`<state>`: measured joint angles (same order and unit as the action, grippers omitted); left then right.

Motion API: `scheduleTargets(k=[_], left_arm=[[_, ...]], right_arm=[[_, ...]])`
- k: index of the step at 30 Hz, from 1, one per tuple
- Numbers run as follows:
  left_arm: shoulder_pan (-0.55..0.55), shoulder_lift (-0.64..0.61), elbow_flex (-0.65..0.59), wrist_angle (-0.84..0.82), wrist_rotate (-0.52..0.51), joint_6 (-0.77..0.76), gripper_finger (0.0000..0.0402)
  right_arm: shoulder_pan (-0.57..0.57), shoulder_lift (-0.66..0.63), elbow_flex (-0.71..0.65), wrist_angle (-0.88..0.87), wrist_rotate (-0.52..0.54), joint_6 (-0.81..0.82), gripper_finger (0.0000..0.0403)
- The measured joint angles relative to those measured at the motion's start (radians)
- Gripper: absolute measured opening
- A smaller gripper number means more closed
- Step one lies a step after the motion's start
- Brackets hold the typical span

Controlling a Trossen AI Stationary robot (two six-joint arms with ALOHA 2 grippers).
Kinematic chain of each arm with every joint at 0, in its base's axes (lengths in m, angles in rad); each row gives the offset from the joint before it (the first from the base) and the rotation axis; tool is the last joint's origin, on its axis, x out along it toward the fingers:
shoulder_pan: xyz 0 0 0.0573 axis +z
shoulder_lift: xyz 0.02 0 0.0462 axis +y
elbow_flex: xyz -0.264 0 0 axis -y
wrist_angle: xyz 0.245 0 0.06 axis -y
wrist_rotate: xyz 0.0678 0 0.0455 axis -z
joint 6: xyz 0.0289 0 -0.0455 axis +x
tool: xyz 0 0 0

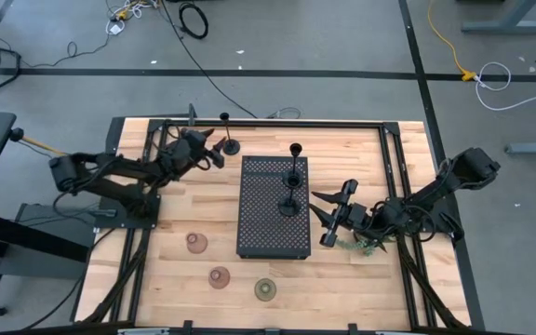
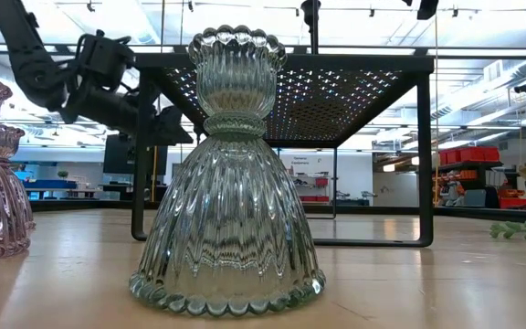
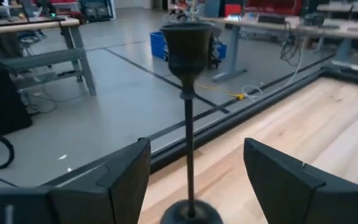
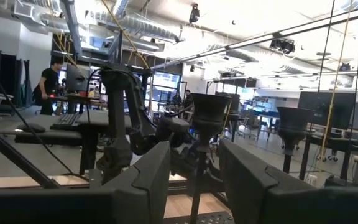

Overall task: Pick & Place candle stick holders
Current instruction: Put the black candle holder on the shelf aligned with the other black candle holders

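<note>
Spreading the left gripper (image 1: 214,149) wide beside a thin black cup-topped candle holder (image 1: 228,135), holding the right gripper (image 1: 328,216) part open by the perforated metal tray (image 1: 273,223), ribbed green glass cup (image 2: 227,174) gleaming up front.

Upright black holder (image 1: 227,133) near the counter's (image 1: 194,279) far edge; two more standing on the perforated tray (image 1: 273,237). Three ribbed glass cups, two pinkish (image 1: 196,243) (image 1: 219,277), one green (image 1: 265,289), along the near side.

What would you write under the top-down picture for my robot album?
Left hand open beside a black candle holder; right hand open near another holder on the black tray.
</note>
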<state>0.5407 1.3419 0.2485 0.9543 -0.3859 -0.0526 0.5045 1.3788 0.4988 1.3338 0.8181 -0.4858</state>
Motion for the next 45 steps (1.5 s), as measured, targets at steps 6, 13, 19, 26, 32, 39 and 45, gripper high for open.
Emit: scheduleTargets(k=[6,13,19,26,32,39,45], left_arm=[[0.038,0.116,0.049,0.11,0.005,-0.001,0.0257],[0.052,0.23,0.183,0.098,0.07,0.043,0.0255],[0.066,0.257,0.207,0.055,0.01,0.059,0.0158],[0.098,0.254,0.207,0.018,0.132,-0.013,0.0013],[0.088,0.201,0.207,-0.008,0.188,-0.016,0.0013],[0.055,-0.034,0.206,-0.216,0.242,-0.03,0.0013],[0.009,-0.353,0.279,-0.59,0.259,-0.011,0.0012]], right_arm=[[0.0,0.0,0.0,0.0,0.001,0.002,0.0137],[0.0,0.0,0.0,0.0,0.001,0.003,0.0137],[0.0,0.0,0.0,0.0,0.002,0.007,0.0137],[0.0,0.0,0.0,0.0,0.004,0.007,0.0137],[0.0,0.0,0.0,0.0,0.004,0.011,0.0137],[-0.001,0.0,0.0,0.001,0.013,0.014,0.0137],[-0.008,0.0,0.0,0.002,0.018,0.014,0.0137]])
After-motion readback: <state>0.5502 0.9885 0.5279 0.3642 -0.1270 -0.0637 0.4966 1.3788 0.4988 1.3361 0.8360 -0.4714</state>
